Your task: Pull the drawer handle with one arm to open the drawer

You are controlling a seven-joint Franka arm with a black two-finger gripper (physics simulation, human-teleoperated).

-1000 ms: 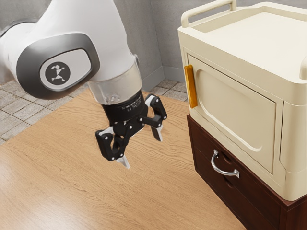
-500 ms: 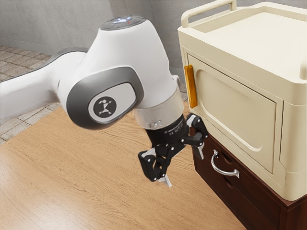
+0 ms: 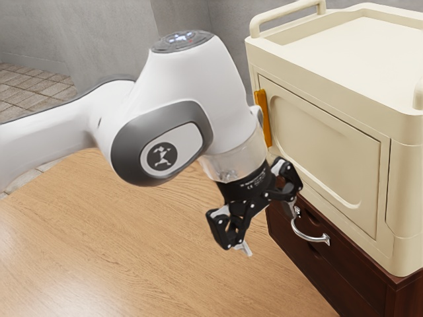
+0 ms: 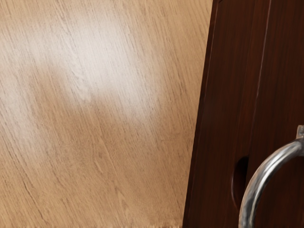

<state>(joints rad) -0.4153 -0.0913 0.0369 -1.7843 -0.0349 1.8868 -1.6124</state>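
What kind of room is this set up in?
Hard to say, perhaps a plain workroom or test space: bare grey walls, floor tiles and a wooden table.

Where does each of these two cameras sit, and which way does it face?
Exterior view: at the arm's side, looking down across the table toward the cream cabinet and dark drawer unit; the arm and its open gripper show.
Wrist view: mounted by the gripper, looking down at table and drawer unit.
Shared: both, plus the silver handle.
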